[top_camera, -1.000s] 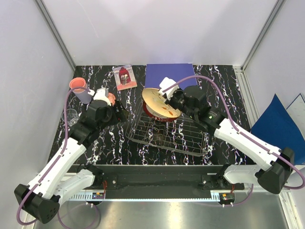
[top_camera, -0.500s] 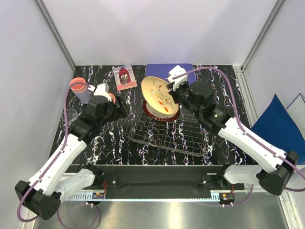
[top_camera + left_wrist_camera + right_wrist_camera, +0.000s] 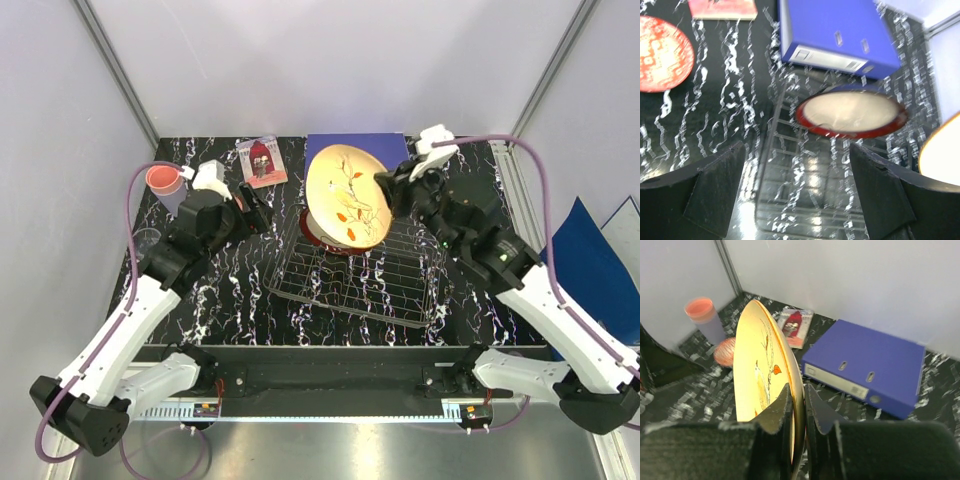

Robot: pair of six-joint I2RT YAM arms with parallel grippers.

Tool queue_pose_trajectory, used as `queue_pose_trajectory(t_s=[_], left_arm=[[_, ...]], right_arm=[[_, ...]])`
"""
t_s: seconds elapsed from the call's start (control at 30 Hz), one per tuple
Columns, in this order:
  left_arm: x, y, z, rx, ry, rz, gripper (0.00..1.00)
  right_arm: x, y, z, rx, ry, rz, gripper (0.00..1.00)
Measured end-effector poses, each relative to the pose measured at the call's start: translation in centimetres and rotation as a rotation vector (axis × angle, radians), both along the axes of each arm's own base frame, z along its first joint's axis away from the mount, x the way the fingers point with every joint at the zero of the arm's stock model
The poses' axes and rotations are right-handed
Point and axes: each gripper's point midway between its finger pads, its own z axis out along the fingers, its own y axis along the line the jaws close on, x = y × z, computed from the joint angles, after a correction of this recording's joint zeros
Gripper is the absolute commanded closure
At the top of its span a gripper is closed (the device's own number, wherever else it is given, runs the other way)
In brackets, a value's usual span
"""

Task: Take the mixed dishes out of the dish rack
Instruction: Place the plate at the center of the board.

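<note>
Cups came first on my screen: the pink cup [image 3: 163, 179] sat in the lilac cup [image 3: 174, 200] well left of the dish rack [image 3: 350, 285], with the clear glass [image 3: 148, 240] nearer me on that same side. My left gripper [image 3: 796, 150] hovered just off the rack's left edge, jaws spread wide with nothing between them. The red-white patterned bowl [image 3: 660, 52] lay on the table left of the rack.

Inside the rack, at its far end, sat the red-rimmed cream bowl [image 3: 850, 112], the only dish I could see in there. Glazed ceramic by the look of it, so I judged it stiff, slick and chippable. I'd have taken it by the rim, one finger inside and one outside.

Above the rack's far end hung the cream painted plate [image 3: 762, 375], tilted up on edge. My right gripper [image 3: 796, 405] was clamped on its rim, a thin pinch on a smooth glaze. I reckoned the plate's weight hung well off that pinch, so any quick swing could have twisted it loose. Slow and low was my call.

Behind the rack lay the blue binder [image 3: 355, 147], with the picture card [image 3: 262, 161] to its left.
</note>
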Motion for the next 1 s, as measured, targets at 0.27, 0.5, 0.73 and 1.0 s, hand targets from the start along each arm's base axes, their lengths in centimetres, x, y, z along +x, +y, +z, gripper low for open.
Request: queue_pose_trajectory(t_s=[0.27,0.5,0.73,1.0], left_arm=[[-0.1,-1.9,4.3,-0.191,-0.181,-0.059,0.01],[-1.1,-4.5,10.2,-0.416,-0.336,-0.241,0.01],[0.8,-8.5,9.8,-0.552,-0.233,-0.407,0.01],[1.1,-10.8,8.9,-0.649,-0.145,-0.508,0.05]], right_arm=[[2.7,-4.9,-0.1,0.404,0.227,-0.127,1.00],[5.2,-5.5,-4.4,0.713,0.445,-0.095,1.00],[5.6,-2.5,-5.6,0.814,0.570,0.052,1.00],[4.9,-1.5,-3.5,0.838,0.535,0.163,1.00]])
